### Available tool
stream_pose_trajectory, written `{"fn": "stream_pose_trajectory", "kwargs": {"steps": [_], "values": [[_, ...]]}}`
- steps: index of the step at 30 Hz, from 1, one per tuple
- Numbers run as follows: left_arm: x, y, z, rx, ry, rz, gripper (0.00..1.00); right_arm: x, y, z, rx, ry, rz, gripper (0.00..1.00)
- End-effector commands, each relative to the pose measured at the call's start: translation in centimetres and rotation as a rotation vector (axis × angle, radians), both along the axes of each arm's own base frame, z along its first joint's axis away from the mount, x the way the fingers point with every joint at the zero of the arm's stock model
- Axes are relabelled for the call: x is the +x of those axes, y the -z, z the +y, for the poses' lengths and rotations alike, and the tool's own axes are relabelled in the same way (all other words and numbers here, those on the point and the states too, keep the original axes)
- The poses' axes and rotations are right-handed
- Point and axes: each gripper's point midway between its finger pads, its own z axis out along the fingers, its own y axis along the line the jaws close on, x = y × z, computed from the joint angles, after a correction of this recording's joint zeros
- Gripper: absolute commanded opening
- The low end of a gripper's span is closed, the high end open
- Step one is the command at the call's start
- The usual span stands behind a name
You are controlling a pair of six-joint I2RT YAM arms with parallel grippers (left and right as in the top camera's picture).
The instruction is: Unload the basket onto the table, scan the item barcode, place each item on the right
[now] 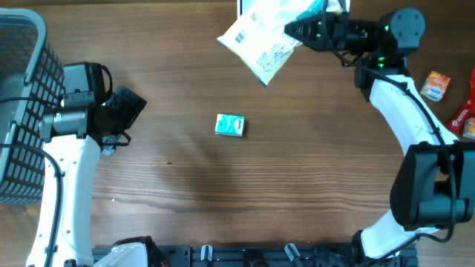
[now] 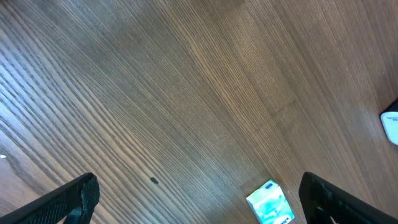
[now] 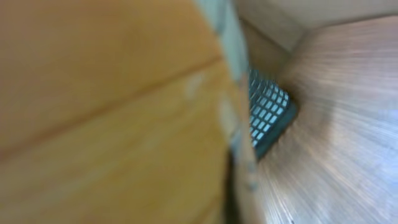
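So at this moment the right gripper (image 1: 291, 31) was up at the far edge of the table (image 1: 297, 193), pinched tight on 1 corner of a white pouch (image 1: 256, 38) with blue print on it. The pouch hung out to the left of the fingers, tilted at an angle and lifted clear of the wood, with its far end just in front of something white and blue at the top edge of the overhead view that I couldn't make out. The right wrist camera was pretty useless here: a blurry tan surface sat right up against the lens and filled most of the frame, and I couldn't say for sure what it was, with only a sliver of table and a dark mesh thing showing past it. The left gripper (image 1: 125, 110) hovered over the left side of the table, just beside the basket (image 1: 22, 111), with its 2 fingers (image 2: 74, 199) spread as wide as they go and nothing at all between them, just bare wood grain underneath. A small teal box (image 1: 229, 124) lay flat near the middle of the table, well apart from both arms, and it also peeked into the bottom of the left wrist view. Over on the right edge there was an orange packet (image 1: 436, 85) and some red packets (image 1: 465, 111) near it, untouched.
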Motion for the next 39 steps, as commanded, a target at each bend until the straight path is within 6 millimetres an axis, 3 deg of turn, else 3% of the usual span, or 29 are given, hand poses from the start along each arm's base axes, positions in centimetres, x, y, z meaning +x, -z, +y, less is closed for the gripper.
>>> {"fn": "stream_pose_trajectory", "kwargs": {"steps": [1, 4, 5, 10, 15, 18, 21, 24, 28, 32, 36, 39], "values": [[0.3, -1.1, 0.4, 0.023, 0.006, -0.031, 1.0, 2.7, -0.6, -0.7, -0.016, 0.163, -0.147, 0.05], [0.3, -1.1, 0.4, 0.023, 0.006, -0.03, 1.0, 5.8, 2.7, -1.7, -0.109, 0.343, -0.106, 0.05], [0.3, -1.1, 0.4, 0.023, 0.006, -0.03, 1.0, 6.9, 4.7, -2.3, -0.18, 0.424, -0.08, 0.04], [0.3, -1.1, 0.5, 0.028, 0.004, -0.03, 1.0, 8.2, 10.8, -4.6, -0.491, 0.589, -0.019, 0.05], [0.3, -1.1, 0.6, 0.035, 0.001, -0.033, 1.0, 7.8, 12.2, -8.1, -0.845, 0.743, -0.097, 0.05], [0.4, -1.2, 0.6, 0.035, 0.001, -0.036, 1.0, 6.9, 11.5, -10.3, -1.183, 0.84, -0.223, 0.04], [0.7, -1.3, 0.6, 0.035, 0.001, -0.047, 1.0, 5.9, 10.3, -11.0, -1.525, 0.911, -0.383, 0.05], [0.9, -1.4, 0.6, 0.037, 0.001, -0.056, 1.0, 5.3, 8.6, -9.2, -1.691, 0.984, -0.511, 0.05], [0.8, -1.4, 0.6, 0.04, 0.009, -0.053, 1.0, 4.2, 8.0, -4.0, -1.782, 0.9, -0.702, 0.05], [0.8, -1.4, 0.6, 0.048, 0.025, -0.051, 1.0, 2.7, 10.8, 0.1, -1.919, 0.735, -0.825, 0.05], [0.8, -1.4, 0.6, 0.048, 0.025, -0.052, 1.0, 2.9, 14.2, 1.6, -2.03, 0.558, -0.906, 0.05], [0.8, -1.3, 0.6, 0.047, 0.025, -0.05, 1.0, 4.6, 14.4, 1.5, -2.154, 0.607, -0.973, 0.04]]}}
